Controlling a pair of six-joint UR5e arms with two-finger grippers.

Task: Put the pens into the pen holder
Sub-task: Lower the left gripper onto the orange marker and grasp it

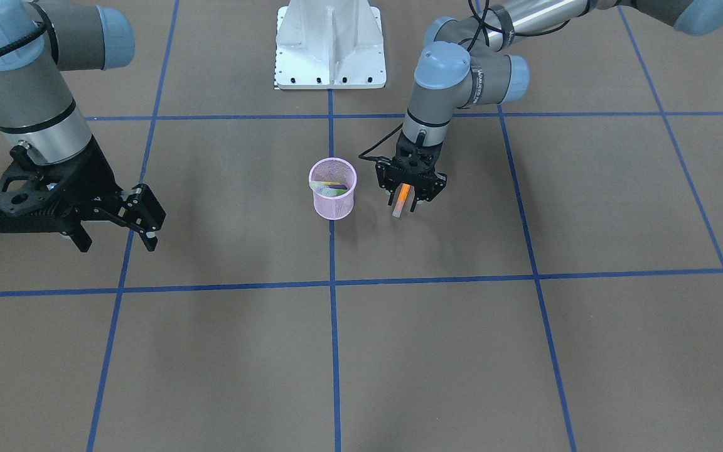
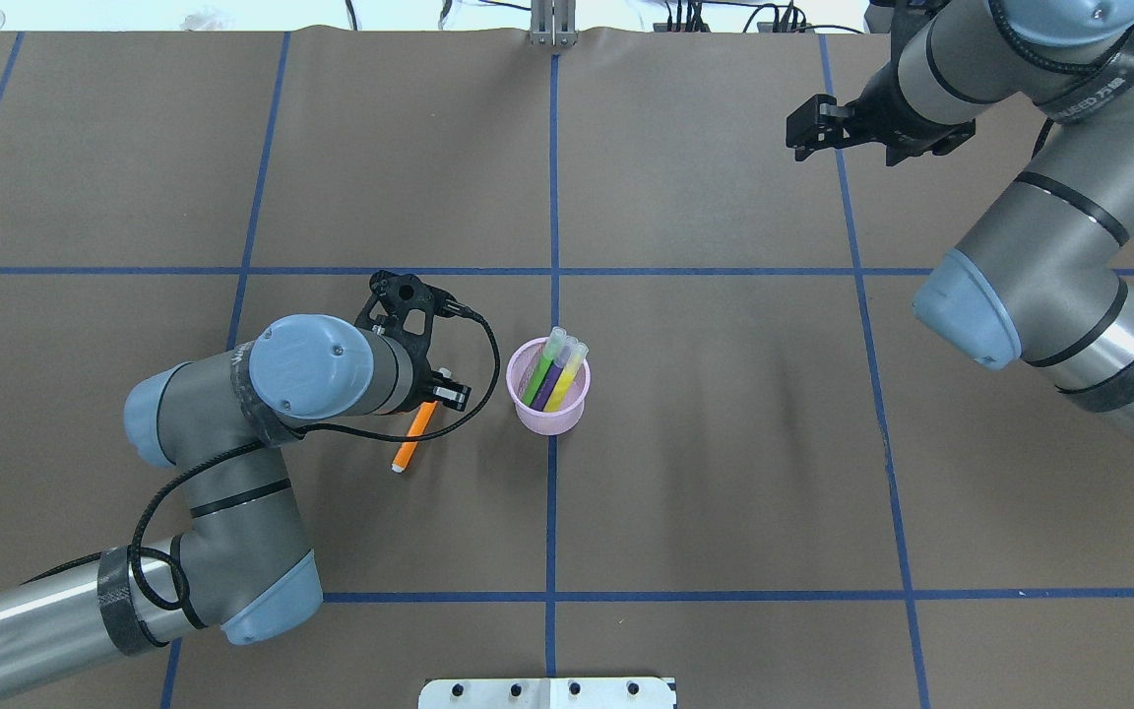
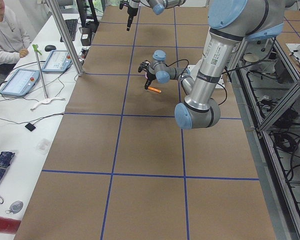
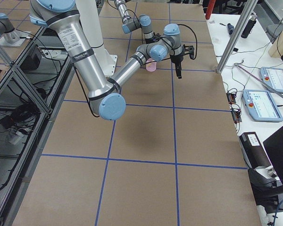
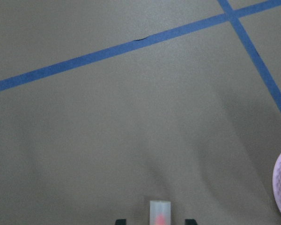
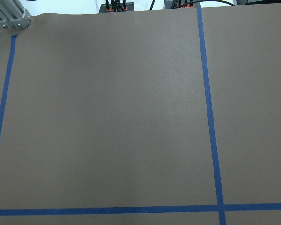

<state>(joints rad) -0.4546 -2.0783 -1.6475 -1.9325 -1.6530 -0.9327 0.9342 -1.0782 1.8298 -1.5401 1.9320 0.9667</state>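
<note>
Your left pincer (image 1: 407, 199) is closing on the orange pen (image 2: 412, 435) at 9 o'clock of the pen holder (image 2: 548, 421), not in yet. The green pen (image 2: 535, 379), purple pen (image 2: 545, 379) and yellow pen (image 2: 567, 384) already stand inside. Right pincer (image 1: 117, 243) hangs spread and empty, out at 2 o'clock. Looks like three down, one left

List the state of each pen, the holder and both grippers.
Orange pen: between left gripper's fingers, not yet held, outside the holder
Green pen: in the holder
Purple pen: in the holder
Yellow pen: in the holder
Pen holder: upright, holds three pens
Left gripper: closing on orange pen
Right gripper: open, empty
</note>
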